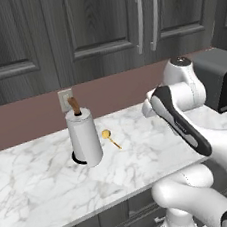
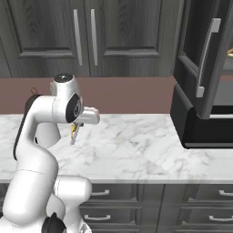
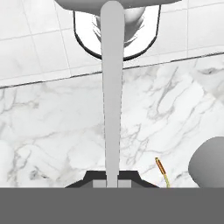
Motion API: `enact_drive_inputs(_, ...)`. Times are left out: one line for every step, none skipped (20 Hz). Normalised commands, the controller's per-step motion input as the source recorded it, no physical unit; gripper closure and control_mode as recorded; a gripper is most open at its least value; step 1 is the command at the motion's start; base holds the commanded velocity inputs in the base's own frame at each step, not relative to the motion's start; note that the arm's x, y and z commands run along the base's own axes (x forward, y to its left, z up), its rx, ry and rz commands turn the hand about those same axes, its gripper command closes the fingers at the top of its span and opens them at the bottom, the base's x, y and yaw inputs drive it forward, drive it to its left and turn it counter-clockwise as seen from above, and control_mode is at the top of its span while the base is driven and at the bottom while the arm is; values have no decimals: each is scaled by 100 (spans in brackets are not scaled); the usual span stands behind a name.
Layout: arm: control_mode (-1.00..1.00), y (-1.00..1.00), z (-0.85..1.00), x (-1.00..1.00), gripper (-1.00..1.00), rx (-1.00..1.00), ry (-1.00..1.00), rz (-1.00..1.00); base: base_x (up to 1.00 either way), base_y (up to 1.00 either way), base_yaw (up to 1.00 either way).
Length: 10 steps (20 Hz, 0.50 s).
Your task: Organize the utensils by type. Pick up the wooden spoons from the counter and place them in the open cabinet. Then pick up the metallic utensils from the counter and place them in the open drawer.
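At the left, toward the back edge of the surface (image 1: 38,180), stands a paper-towel roll (image 1: 85,136). The little gold spoon (image 1: 110,138) lies just beside it on the right, flat on the marble and well in from the front edge. Next comes the arm, hand over the middle of the surface. Its fingers (image 3: 112,183) are clenched on one end of a thin grey strip that I take to be the fork (image 3: 112,105), which sticks out long ahead of them. Further right a black appliance (image 2: 200,129) sits at the back, and above it the cabinet door (image 2: 200,50) hangs open.

The worry is the grip: a thin, smooth fork pinched at one end could pivot or slide out on a quick swing. Its long free end might also clip the roll or catch the surface's front edge on the way down to the drawer.
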Motion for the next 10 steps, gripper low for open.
enact_drive_inputs(-100,0,0,0,100,0,-5,-18,0,0,0)
enact_drive_inputs(-100,0,0,0,100,0,-13,-15,0,0,0)
enact_drive_inputs(-100,0,0,0,100,0,-15,-12,0,0,0)
enact_drive_inputs(-100,0,0,0,100,0,-15,-9,0,0,0)
enact_drive_inputs(-100,0,0,0,100,0,-13,-7,0,0,0)
enact_drive_inputs(-100,0,0,0,100,0,-12,-5,0,0,0)
enact_drive_inputs(-100,0,0,0,100,0,-11,-2,0,0,0)
enact_drive_inputs(-100,0,0,0,100,0,-12,-1,0,0,0)
enact_drive_inputs(-100,0,1,0,100,0,-9,0,0,0,0)
enact_drive_inputs(-100,0,4,-4,100,0,-12,0,0,0,0)
